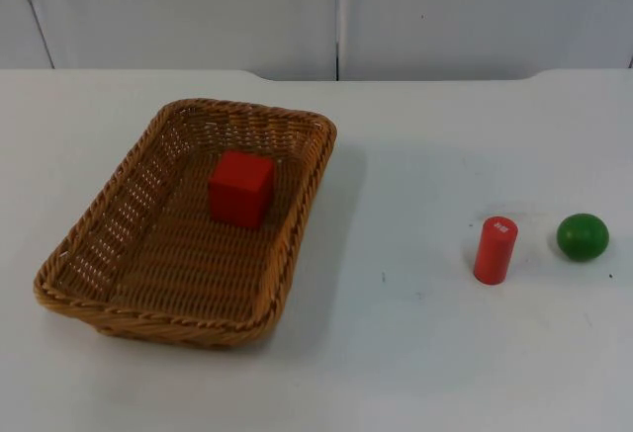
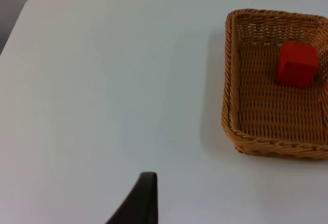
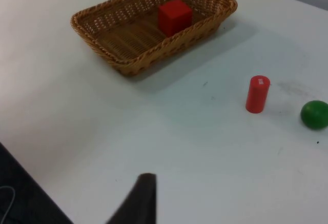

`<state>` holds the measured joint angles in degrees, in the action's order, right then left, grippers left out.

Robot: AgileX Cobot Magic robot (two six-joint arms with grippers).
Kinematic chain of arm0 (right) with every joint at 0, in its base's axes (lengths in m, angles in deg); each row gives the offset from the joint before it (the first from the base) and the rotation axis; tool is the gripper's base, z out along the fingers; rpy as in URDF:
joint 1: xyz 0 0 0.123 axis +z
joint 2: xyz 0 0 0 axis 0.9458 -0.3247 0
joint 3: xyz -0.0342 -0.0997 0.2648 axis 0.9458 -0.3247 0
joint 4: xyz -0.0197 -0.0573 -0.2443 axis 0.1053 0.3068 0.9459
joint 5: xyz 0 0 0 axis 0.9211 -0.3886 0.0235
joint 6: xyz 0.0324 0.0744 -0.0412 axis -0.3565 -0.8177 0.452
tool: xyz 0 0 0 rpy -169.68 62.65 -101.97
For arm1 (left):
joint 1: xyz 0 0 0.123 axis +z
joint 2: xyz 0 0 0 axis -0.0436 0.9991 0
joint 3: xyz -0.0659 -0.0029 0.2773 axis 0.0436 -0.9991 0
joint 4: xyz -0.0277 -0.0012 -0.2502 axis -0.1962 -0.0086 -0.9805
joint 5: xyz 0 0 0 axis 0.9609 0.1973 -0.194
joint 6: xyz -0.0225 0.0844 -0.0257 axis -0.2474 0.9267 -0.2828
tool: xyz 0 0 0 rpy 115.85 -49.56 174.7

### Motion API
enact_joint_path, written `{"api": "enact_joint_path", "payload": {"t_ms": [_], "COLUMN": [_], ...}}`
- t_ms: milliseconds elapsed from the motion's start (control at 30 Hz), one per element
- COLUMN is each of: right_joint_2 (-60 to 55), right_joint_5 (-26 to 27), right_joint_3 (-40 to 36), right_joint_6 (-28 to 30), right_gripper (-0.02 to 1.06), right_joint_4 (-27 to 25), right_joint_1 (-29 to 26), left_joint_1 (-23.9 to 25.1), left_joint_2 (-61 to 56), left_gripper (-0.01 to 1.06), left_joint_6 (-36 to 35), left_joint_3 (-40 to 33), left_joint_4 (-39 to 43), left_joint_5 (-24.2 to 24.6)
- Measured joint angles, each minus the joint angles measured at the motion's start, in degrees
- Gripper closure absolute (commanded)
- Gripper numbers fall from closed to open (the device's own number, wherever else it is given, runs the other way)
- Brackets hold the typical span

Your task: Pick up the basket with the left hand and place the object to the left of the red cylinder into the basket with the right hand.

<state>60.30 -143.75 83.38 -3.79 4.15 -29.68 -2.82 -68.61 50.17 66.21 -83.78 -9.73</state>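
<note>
Red cube lies inside the wicker basket on the surface, left of the red cylinder and green ball. Left tool waits nearer the basket, right tool nearer the cylinder; whether either is spread cannot be told

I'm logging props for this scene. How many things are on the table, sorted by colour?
Red: 2, the cube and the cylinder.
Green: 1, the ball.
Tan: 1, the wicker basket, holding the cube.
Total: 4.
</note>
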Motion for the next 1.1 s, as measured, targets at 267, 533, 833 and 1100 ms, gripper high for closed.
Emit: {"api": "enact_joint_path", "payload": {"t_ms": [267, 533, 833, 1100], "right_joint_2": [0.0, 0.0, 0.0, 0.0], "right_joint_5": [0.0, 0.0, 0.0, 0.0], "right_joint_3": [0.0, 0.0, 0.0, 0.0], "right_joint_6": [0.0, 0.0, 0.0, 0.0], "right_gripper": [-0.01, -0.01, -0.01, -0.01], "right_joint_4": [0.0, 0.0, 0.0, 0.0], "right_joint_1": [0.0, 0.0, 0.0, 0.0], "left_joint_1": [0.0, 0.0, 0.0, 0.0], "left_joint_2": [0.0, 0.0, 0.0, 0.0], "left_gripper": [0.0, 0.0, 0.0, 0.0], "left_joint_6": [0.0, 0.0, 0.0, 0.0], "left_joint_3": [0.0, 0.0, 0.0, 0.0], "left_joint_4": [0.0, 0.0, 0.0, 0.0], "left_joint_5": [0.0, 0.0, 0.0, 0.0]}}
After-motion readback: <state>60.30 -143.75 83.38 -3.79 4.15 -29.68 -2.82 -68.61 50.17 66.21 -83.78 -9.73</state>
